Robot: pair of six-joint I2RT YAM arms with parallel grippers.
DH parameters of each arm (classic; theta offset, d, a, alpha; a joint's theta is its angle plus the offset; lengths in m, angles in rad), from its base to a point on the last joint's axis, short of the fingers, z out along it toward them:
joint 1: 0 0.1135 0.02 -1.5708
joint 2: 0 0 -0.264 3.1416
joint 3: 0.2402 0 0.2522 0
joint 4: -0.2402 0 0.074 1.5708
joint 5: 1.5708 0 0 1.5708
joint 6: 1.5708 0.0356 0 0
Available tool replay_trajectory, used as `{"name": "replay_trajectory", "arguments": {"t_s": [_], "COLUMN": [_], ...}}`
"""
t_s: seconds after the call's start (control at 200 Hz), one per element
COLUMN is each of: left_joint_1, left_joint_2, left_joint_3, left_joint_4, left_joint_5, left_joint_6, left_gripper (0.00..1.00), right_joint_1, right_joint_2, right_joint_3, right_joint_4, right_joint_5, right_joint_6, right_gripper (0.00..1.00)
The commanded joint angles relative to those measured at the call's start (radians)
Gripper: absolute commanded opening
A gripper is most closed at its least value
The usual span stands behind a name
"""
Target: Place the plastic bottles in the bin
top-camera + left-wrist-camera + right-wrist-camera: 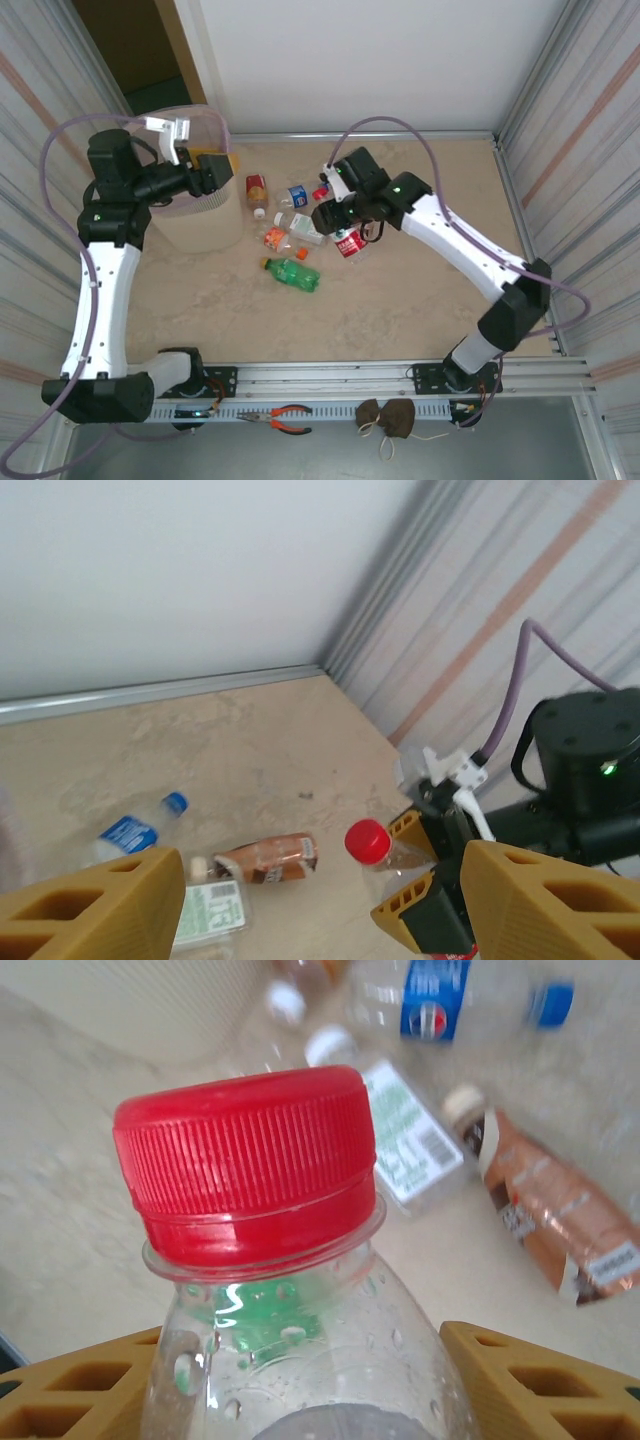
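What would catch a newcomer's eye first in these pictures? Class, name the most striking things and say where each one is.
A red-capped bottle looms close in the right wrist view, clamped between the right gripper's yellow fingers. From above, a tall pink bin stands at the table's far left, with the left gripper open by its rim, and loose bottles, a green one among them, lie scattered beside it.

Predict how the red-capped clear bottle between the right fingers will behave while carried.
The red-capped bottle looks nearly empty, only droplets inside, so probably light. Its thin clear wall may dent under the right fingers. Smooth and rounded, it could slip or twist.
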Motion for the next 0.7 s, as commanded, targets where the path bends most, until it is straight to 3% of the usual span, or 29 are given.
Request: {"name": "replay_trajectory", "arguments": {"t_s": [0.0, 0.391, 0.696], "left_joint_1": [-0.076, -0.368, -0.479], "left_joint_2": [-0.034, -0.062, -0.034], "left_joint_3": [-0.032, -0.166, -0.214], "left_joint_4": [0.097, 0.315, 0.444], "left_joint_5": [-0.008, -0.012, 0.025], "left_joint_6": [0.019, 0.076, 0.066], "left_gripper": [0.74, 0.81, 0.85], "right_joint_1": [0.001, 0.001, 0.001], "right_joint_2": [-0.103, -0.341, -0.421], "right_joint_3": [-0.049, -0.225, -0.286], "right_joint_4": [0.172, 0.598, 0.787], "right_joint_5": [-0.015, -0.027, -0.118], "right_joint_6": [0.067, 0.201, 0.238], "right_gripper": [0.60, 0.60, 0.60]}}
